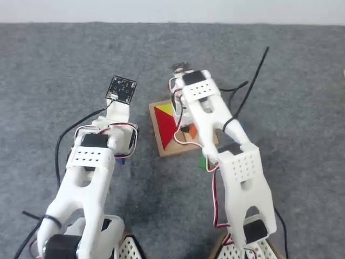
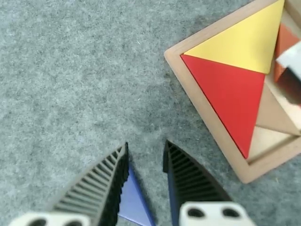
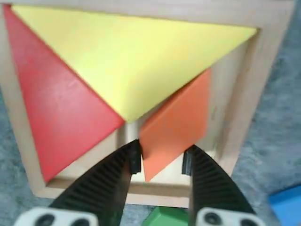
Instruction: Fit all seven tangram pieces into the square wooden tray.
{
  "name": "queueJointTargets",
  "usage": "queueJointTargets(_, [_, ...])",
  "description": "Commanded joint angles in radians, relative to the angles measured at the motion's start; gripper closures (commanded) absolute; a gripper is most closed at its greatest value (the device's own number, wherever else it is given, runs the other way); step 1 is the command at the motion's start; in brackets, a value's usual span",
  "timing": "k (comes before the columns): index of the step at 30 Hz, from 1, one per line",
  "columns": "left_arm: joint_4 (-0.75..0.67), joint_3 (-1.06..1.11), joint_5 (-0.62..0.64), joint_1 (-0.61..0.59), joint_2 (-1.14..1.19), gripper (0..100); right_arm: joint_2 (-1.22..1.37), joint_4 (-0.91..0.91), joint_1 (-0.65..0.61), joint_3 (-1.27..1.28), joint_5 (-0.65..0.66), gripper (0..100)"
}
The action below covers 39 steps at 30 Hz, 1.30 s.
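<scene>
The square wooden tray (image 1: 156, 127) (image 2: 207, 123) (image 3: 263, 84) lies mid-table. In it a red triangle (image 1: 166, 130) (image 2: 230, 94) (image 3: 51, 108) and a yellow triangle (image 1: 166, 110) (image 2: 240, 42) (image 3: 131, 61) lie flat, side by side. My right gripper (image 3: 162, 148) hangs over the tray, closing on the near corner of an orange parallelogram (image 3: 176, 122) (image 1: 192, 130) beside the yellow one. Left of the tray, my left gripper (image 2: 146, 146) is low over the carpet with a blue triangle (image 2: 134, 203) lying below its fingers, touching neither.
A green piece (image 3: 164, 219) (image 1: 203, 161) lies on the carpet just outside the tray's near edge. A second blue piece (image 3: 288, 202) lies beyond the tray's right side. Grey carpet covers the table, and cables trail behind the right arm.
</scene>
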Motion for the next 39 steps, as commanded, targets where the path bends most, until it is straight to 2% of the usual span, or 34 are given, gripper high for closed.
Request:
queueJointTargets(1, [-0.009, -0.027, 0.003, -0.005, -0.002, 87, 0.035, 0.005, 0.093, -0.048, -0.012, 94.6])
queueJointTargets(3, [-0.009, -0.027, 0.003, -0.005, -0.002, 87, 0.028, 0.010, 0.108, -0.068, -0.009, 99.4])
queueJointTargets(12, [-0.009, -0.025, 0.003, -0.003, -0.002, 87, 0.025, 0.154, 0.220, -0.339, 0.025, 99.1])
queueJointTargets(18, [-0.009, -0.025, 0.003, -0.002, -0.002, 87, 0.035, 0.262, 0.232, -0.578, 0.048, 99.0])
queueJointTargets(23, [-0.009, -0.025, 0.003, -0.003, -0.002, 87, 0.033, 0.260, 0.240, -0.600, 0.086, 99.0])
queueJointTargets(29, [-0.009, -0.025, 0.003, 0.002, -0.002, 87, 0.047, 0.213, 0.340, -0.600, 0.095, 98.9])
queueJointTargets(33, [-0.009, -0.025, 0.003, 0.000, -0.002, 87, 0.058, 0.148, 0.361, -0.595, 0.094, 98.9])
queueJointTargets(39, [-0.009, -0.025, 0.003, -0.003, -0.002, 87, 0.091, 0.133, 0.394, -0.600, 0.008, 98.8])
